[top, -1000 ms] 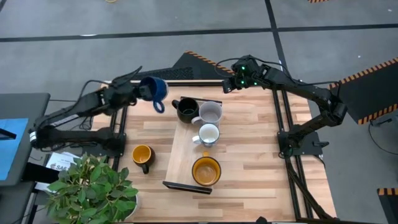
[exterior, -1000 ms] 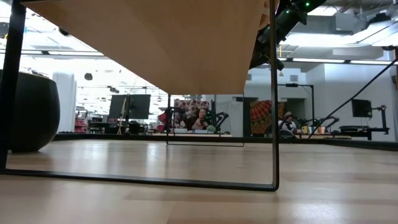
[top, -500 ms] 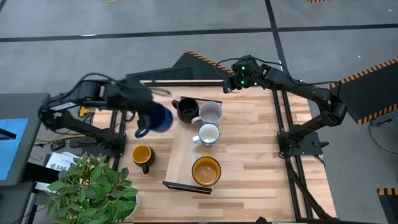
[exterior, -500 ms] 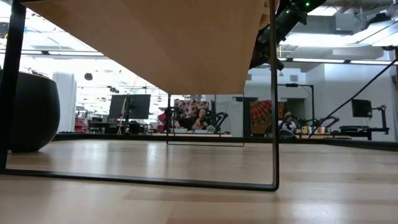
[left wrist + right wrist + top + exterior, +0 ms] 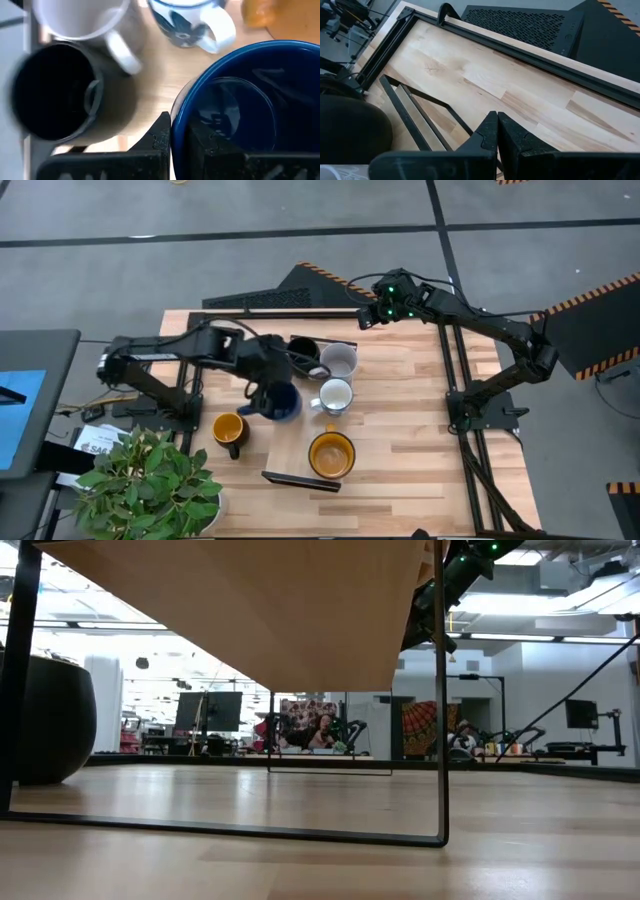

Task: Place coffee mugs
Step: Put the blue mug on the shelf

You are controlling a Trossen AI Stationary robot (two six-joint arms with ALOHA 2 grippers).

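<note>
Pinching dark blue mug [image 5: 282, 399] rim, left pincer [image 5: 262, 372] over board [image 5: 290, 442]; right pincer [image 5: 366, 317] pressed together.

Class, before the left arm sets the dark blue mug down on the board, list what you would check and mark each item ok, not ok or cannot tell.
1. Left gripper has the dark blue mug by its rim, one finger inside: ok.
2. Mug opening faces up: ok.
3. Mug is over the wooden board, near its left edge: ok.
4. Mug bottom touching the board yet: cannot tell.
5. Gap to the black mug and white mug: close, cannot tell whether enough.
6. Right gripper parked at the table's far edge, jaws shut, out of the way: ok.
</note>
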